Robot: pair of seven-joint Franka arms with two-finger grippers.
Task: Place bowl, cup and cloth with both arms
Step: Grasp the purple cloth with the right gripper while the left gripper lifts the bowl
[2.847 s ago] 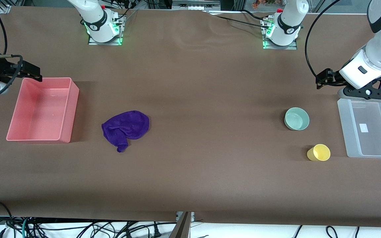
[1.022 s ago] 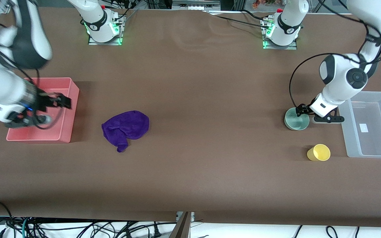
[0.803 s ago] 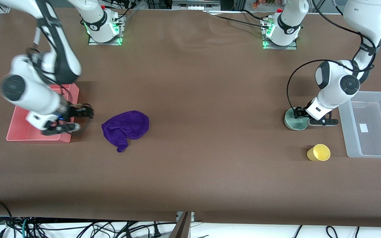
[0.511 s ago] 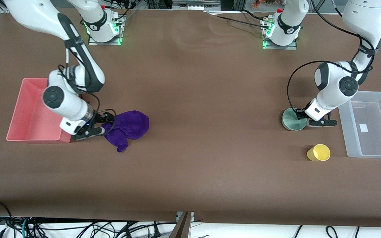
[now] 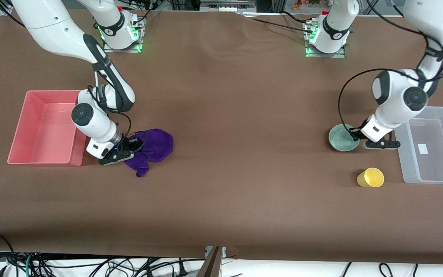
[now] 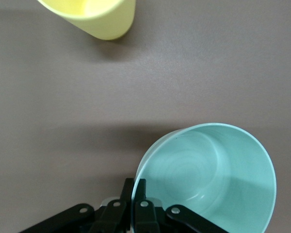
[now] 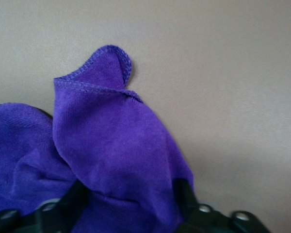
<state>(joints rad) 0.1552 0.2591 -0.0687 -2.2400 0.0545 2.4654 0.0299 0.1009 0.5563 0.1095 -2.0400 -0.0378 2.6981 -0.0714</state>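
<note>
The pale mint-green bowl [image 5: 342, 137] is near the left arm's end of the table. My left gripper [image 5: 356, 134] is shut on its rim, one finger inside and one outside, as the left wrist view [image 6: 134, 191] shows on the bowl [image 6: 208, 170]. The yellow cup [image 5: 370, 177] stands nearer the front camera than the bowl and also shows in the left wrist view [image 6: 99, 17]. The purple cloth [image 5: 154, 145] lies crumpled beside the pink bin. My right gripper [image 5: 131, 146] is open and down on it, its fingers [image 7: 184, 194] on either side of a fold of cloth [image 7: 111, 145].
A pink bin [image 5: 52, 92] stands at the right arm's end of the table, close to the right wrist. A clear plastic bin [image 5: 405, 154] stands at the left arm's end, beside the bowl and cup. Two white bases with green lights sit along the table's edge farthest from the front camera.
My right arm swung from over the pink bin to the cloth and lowered its open gripper onto it. My left gripper came down and shut on the bowl's rim; the bowl shifted slightly.
</note>
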